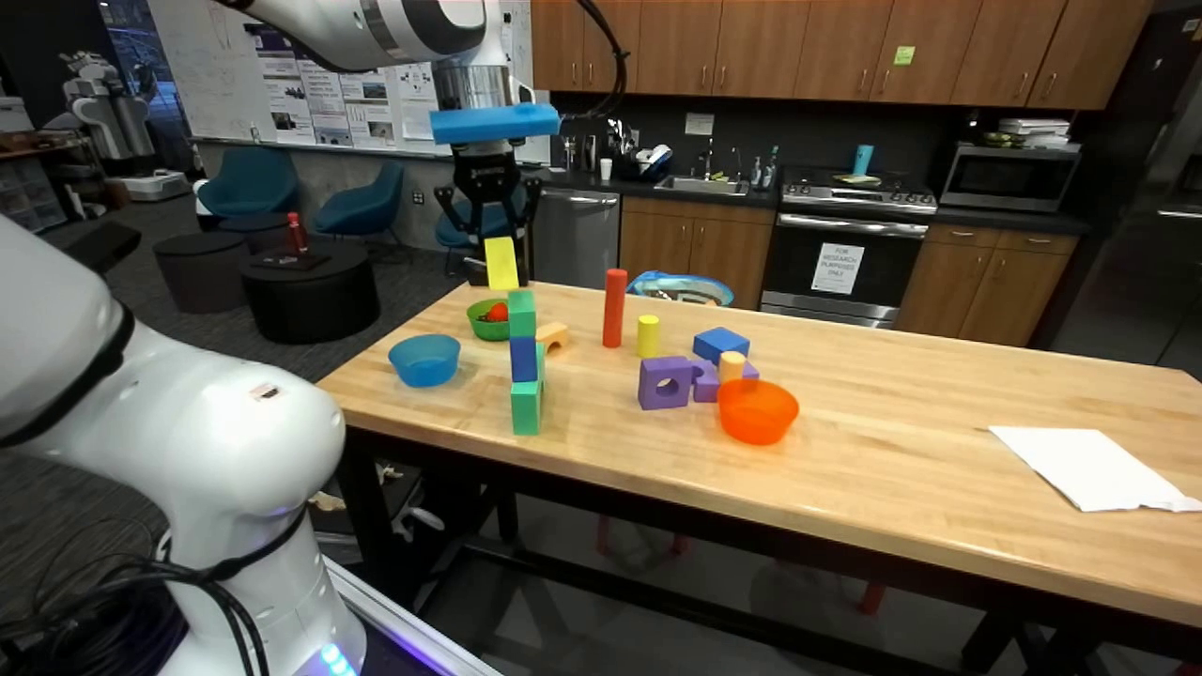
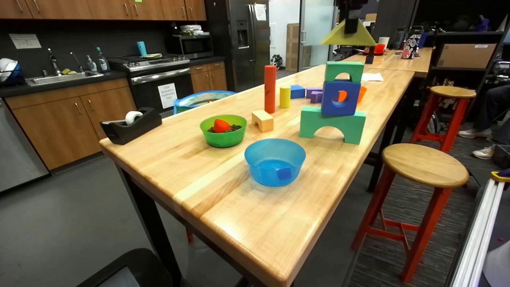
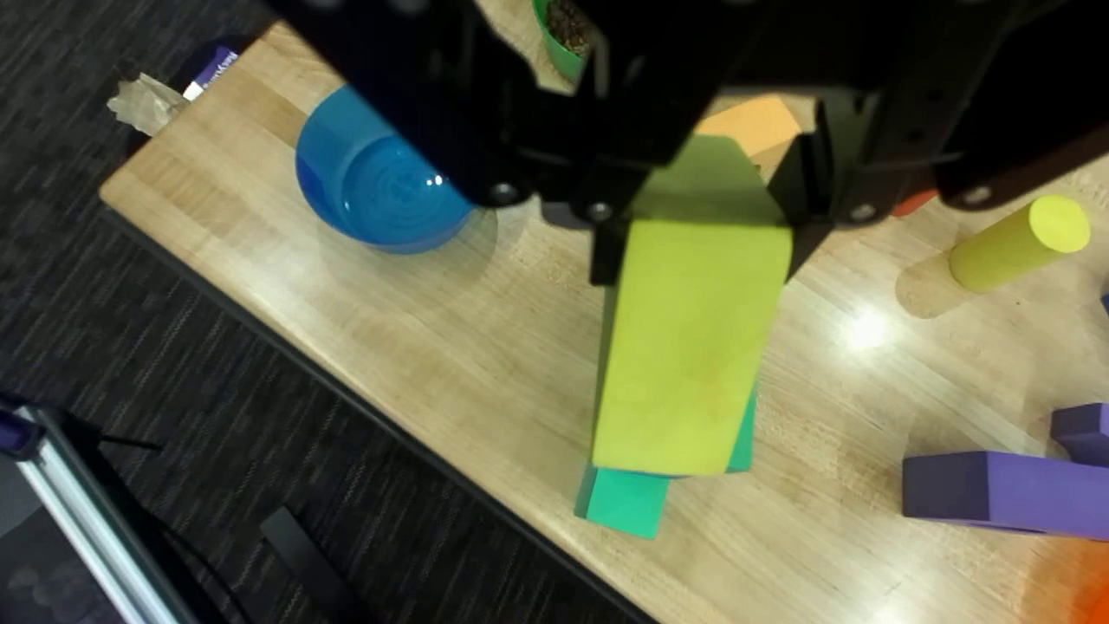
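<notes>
Pincer [image 3: 703, 230] pinching yel. tri [image 2: 348, 39] by opp. faces; tri in midair, apex up. Below pincer, w/ gap under tri in an ext. view: sm. grn arch [image 2: 344, 67], blue blk [image 2: 328, 97] w/ hole, lg. grn arch [image 2: 332, 120] at btm, stacked on table [image 2: 207, 191]. Wrist view: blue bowl [image 3: 333, 165] L of pincer, yel. cyl [image 3: 1014, 245] R of it, purple blk [image 3: 1040, 494] lower R, tan arch [image 3: 771, 121] partly hidden behind it, grn bowl [image 3: 565, 65] upper L.

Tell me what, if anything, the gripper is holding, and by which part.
The gripper holds a yellow triangular block, pinched near its top peak across the two flat triangular sides.
</notes>
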